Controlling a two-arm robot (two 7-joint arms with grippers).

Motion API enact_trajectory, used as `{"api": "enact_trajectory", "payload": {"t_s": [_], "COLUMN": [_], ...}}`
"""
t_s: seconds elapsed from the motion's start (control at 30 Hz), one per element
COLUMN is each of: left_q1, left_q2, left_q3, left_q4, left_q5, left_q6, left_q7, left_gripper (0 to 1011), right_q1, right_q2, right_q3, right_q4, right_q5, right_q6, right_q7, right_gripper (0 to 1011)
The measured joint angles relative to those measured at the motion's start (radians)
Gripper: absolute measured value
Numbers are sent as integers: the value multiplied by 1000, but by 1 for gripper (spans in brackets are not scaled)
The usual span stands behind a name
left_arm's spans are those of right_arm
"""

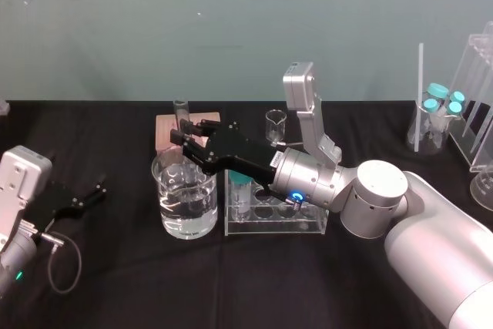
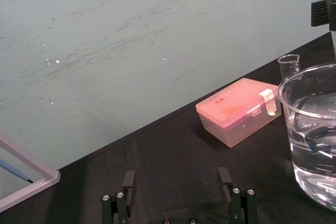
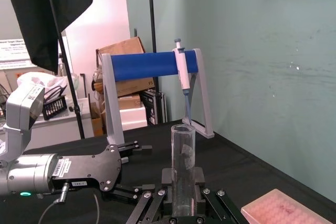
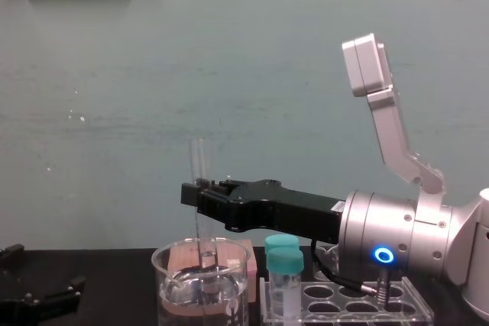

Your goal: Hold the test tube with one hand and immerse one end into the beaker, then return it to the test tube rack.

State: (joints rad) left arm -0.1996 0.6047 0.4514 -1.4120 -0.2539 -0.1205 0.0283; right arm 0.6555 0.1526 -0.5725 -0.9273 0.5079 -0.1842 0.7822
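test tube (image 4: 199, 159): upright, lower end inside beaker (image 1: 171, 217) | beaker: part-filled | test tube rack (image 1: 271, 227): just beside

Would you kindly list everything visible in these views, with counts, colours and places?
test tube rack: one, clear, centre
beaker: one, clear, holding water, left of the rack
test tube: one, clear, upright, lower end inside the beaker
capped vials: two, teal caps, rack's left end
tip box: one, pink, behind the beaker
small beaker: one, clear, behind the rack
flask: one, clear, far right
pipette stand: one, blue bar, far left
right tool: black, shut on the test tube above the beaker
left tool: black, open, parked at left
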Motion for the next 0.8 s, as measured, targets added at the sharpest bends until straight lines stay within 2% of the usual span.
{"api": "enact_trajectory", "payload": {"t_s": [0.8], "left_q1": [0], "left_q2": [0], "left_q3": [0], "left_q4": [0], "left_q5": [0], "left_q6": [0], "left_q7": [0], "left_gripper": [1000], "right_q1": [3], "right_q2": [-2], "right_q3": [3], "right_q4": [5], "right_q5": [1], "right_q6": [-7], "right_q7": [3], "right_gripper": [226]}}
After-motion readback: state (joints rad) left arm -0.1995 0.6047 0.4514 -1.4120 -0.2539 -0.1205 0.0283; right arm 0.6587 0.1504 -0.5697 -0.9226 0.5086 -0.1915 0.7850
